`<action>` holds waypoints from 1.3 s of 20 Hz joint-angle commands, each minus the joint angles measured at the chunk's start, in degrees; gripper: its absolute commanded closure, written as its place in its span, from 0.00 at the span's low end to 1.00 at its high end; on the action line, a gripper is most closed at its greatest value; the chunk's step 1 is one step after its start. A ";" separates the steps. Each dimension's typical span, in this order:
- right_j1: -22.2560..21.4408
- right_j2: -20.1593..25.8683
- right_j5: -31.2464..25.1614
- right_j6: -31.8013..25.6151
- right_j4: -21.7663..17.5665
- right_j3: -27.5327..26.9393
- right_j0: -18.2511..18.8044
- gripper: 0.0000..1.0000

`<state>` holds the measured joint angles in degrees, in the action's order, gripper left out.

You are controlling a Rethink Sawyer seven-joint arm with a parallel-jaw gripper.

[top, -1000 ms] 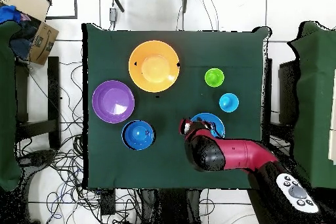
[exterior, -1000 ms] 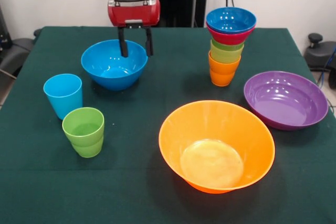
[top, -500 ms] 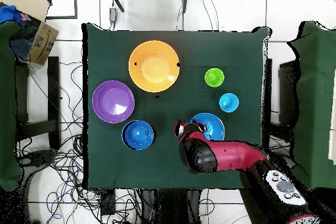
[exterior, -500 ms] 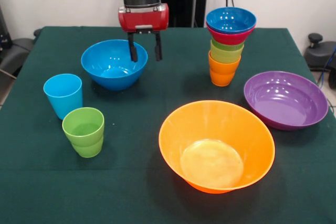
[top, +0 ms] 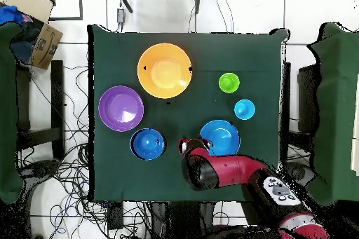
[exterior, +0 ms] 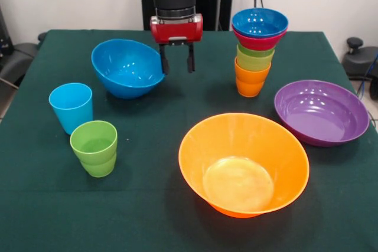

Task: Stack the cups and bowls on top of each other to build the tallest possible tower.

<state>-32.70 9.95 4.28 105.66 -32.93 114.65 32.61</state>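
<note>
The tower [exterior: 255, 51] stands at the back right: an orange cup lowest, green cups, a red bowl and a blue bowl on top; from overhead it shows as a blue disc [top: 148, 144]. A loose blue bowl [exterior: 126, 68] sits tilted at the back left, also in the overhead view [top: 220, 137]. My gripper [exterior: 176, 63] is open and empty, just right of that bowl, with one finger at its lowered rim. It shows overhead [top: 184, 144] between bowl and tower. A light blue cup [exterior: 71, 105] and a green stepped cup [exterior: 94, 147] stand at the front left.
A large orange bowl [exterior: 243, 163] sits at the front middle and a wide purple bowl [exterior: 322, 111] at the right. Overhead they lie far from the base, orange bowl [top: 165, 70] and purple bowl [top: 120, 108]. The arm [top: 231, 169] lies over the table's near edge.
My gripper has moved out of the blue bowl toward the tower, staying open. The blue bowl has tipped, its rim lowered on the gripper's side.
</note>
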 commanded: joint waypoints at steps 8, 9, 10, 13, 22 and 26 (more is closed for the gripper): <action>2.39 -7.12 0.28 3.12 -2.91 -4.97 -3.49 0.00; 1.54 -6.71 -0.20 3.05 -2.81 -4.42 -3.40 0.00; 0.40 -5.86 -0.97 2.64 -3.01 -3.73 -2.52 0.00; -2.79 -3.17 -3.55 1.57 -3.17 -1.76 -0.11 0.00; -7.69 5.71 -4.48 0.97 -3.18 0.48 6.05 0.00; -7.98 5.24 -4.78 0.84 -2.85 -1.54 5.35 0.00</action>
<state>-40.20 8.04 4.02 105.66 -33.41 115.04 39.27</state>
